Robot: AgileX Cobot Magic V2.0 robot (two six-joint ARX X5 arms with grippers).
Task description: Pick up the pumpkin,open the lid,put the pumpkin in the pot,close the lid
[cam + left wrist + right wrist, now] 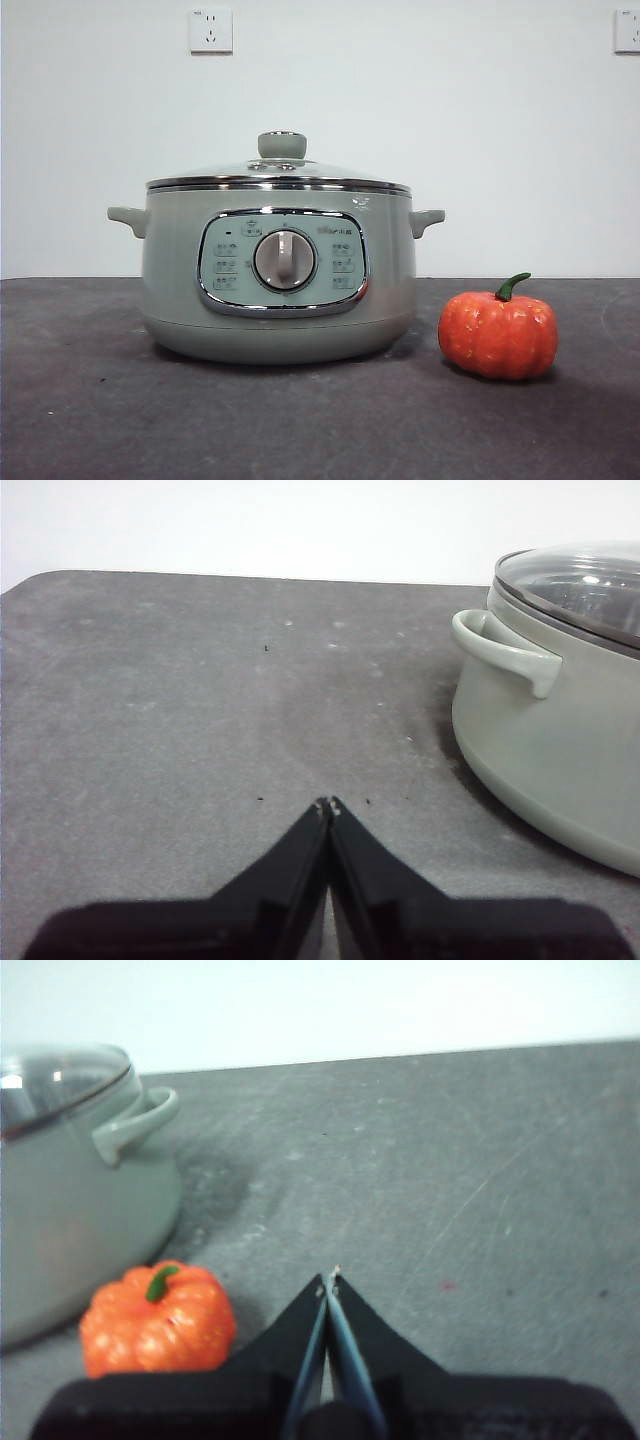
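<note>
Pumpkin [498,336] beside lidded pot [278,300], panel writing unreadable

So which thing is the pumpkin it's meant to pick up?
Find the big sage-green pot on the dark table. Just beside it, on the side away from the bare tabletop, sits the pumpkin: small, orange, ribbed, with a curved green stem.

Pot [275,280] standing mid-table [90,400], lid [280,172] seated on its rim, pumpkin [498,332] on the table just to the pot's right, near but apart, my right hand [330,1278] beside the pumpkin, my left hand [328,805] left of the pot.
</note>
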